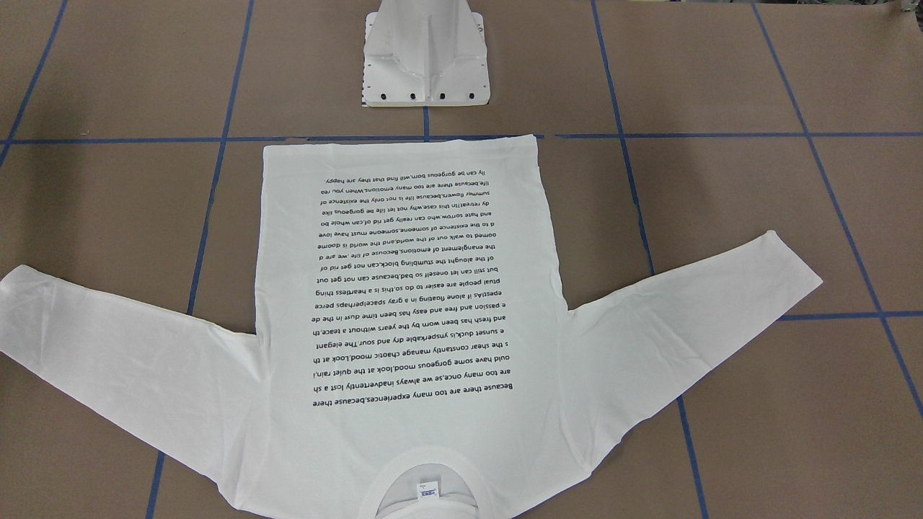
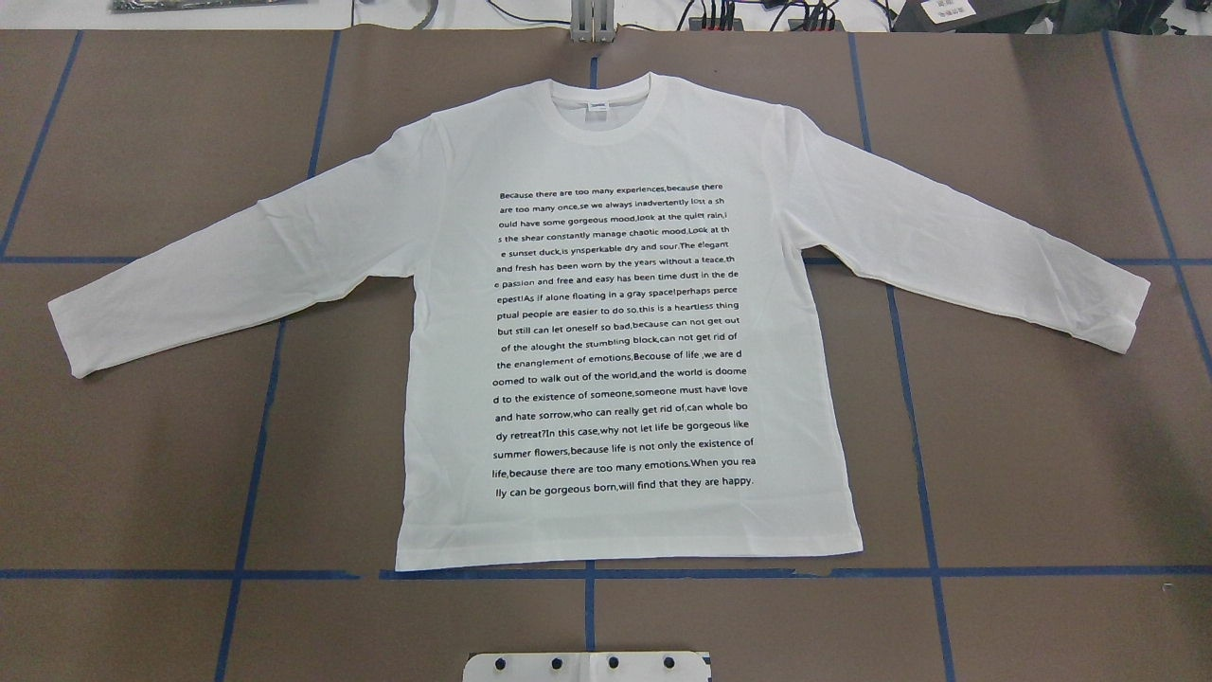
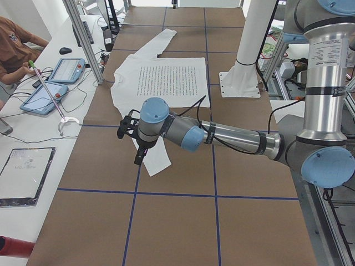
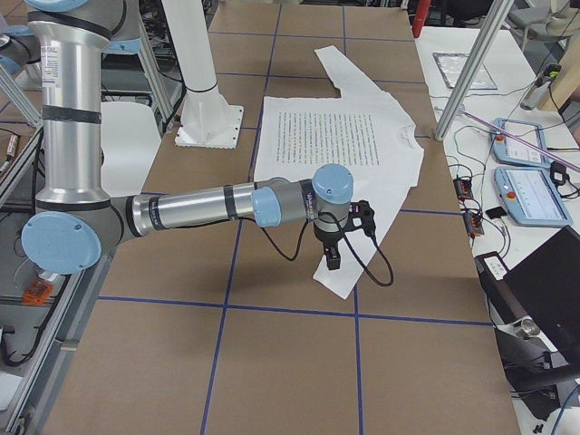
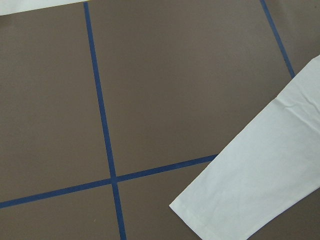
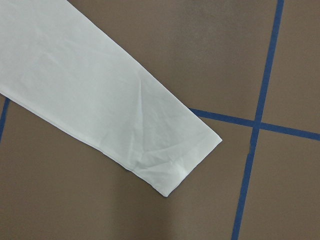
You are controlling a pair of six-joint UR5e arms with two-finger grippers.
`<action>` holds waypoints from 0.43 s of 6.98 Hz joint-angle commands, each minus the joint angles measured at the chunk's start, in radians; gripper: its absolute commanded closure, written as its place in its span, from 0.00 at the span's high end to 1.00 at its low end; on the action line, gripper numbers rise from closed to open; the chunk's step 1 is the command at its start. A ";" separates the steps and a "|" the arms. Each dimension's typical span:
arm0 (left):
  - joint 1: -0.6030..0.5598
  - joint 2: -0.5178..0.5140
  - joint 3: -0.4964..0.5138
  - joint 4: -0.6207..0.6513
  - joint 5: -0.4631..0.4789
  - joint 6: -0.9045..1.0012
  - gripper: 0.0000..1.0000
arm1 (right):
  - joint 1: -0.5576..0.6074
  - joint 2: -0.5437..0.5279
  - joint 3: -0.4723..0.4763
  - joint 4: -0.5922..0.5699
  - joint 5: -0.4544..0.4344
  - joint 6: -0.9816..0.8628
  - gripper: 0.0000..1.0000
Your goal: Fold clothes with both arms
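White shirt lies flat by the pedestal; left tool and right tool hang over its cuffs, holding nothing.

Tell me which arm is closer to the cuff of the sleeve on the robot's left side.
Left. The left gripper hangs over that cuff; the right gripper hangs over the opposite cuff instead.

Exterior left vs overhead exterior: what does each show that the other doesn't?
Only exterior left: the left arm, its gripper over the table by a sleeve cuff, and a person at a side desk with tablets. Only overhead: the neck label inside the collar. Both: the white shirt spread flat, print up, and the white pedestal base.
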 commanded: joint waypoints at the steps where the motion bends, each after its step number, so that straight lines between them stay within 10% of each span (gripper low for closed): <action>1: 0.008 0.014 -0.031 -0.023 0.008 -0.002 1.00 | 0.000 0.000 -0.005 0.000 0.000 0.000 1.00; 3: 0.012 0.026 -0.025 -0.028 0.008 0.000 1.00 | 0.000 -0.005 -0.016 0.000 0.000 0.005 1.00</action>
